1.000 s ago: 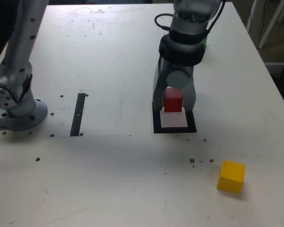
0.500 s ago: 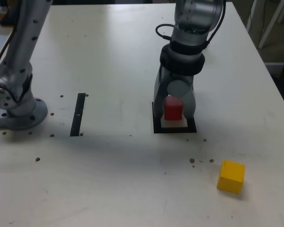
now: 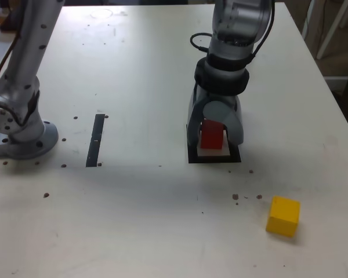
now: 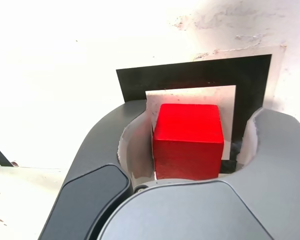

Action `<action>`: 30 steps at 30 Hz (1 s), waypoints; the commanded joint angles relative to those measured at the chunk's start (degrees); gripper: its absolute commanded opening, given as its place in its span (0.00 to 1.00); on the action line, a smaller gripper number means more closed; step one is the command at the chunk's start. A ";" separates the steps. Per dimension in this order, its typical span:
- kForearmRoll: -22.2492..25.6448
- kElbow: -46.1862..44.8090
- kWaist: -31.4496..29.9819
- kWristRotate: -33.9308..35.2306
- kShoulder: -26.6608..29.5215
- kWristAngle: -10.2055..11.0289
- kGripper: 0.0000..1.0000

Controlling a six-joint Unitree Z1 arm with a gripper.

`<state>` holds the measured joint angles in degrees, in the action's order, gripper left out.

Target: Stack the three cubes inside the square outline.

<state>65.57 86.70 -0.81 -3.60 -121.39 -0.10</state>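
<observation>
A red cube stands on the white centre of the square outline, near its far side. My gripper reaches down around it, one finger on each side. In the wrist view the red cube sits between the two grey fingers of the gripper, open, with a visible gap on one side, and the black frame shows beyond it. A yellow cube lies alone on the table toward the exterior view's lower right. No other cube shows.
A narrow black tape strip lies on the table at the exterior view's left of the square. The arm's grey base stands at the far left. Small dark specks dot the white tabletop.
The gripper's jaws spread away from the red cube on the square's white centre. The yellow cube stayed put.
</observation>
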 commanded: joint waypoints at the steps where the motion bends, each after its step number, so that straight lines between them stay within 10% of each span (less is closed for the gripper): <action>1: -0.28 -0.58 -0.09 -0.09 1.36 -0.02 1.00; 16: 5.40 2.59 -3.43 2.77 8.36 4.08 1.00; 30: 17.01 26.11 -12.82 4.99 -2.40 4.70 1.00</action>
<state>82.04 111.63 -13.20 1.32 -122.73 4.79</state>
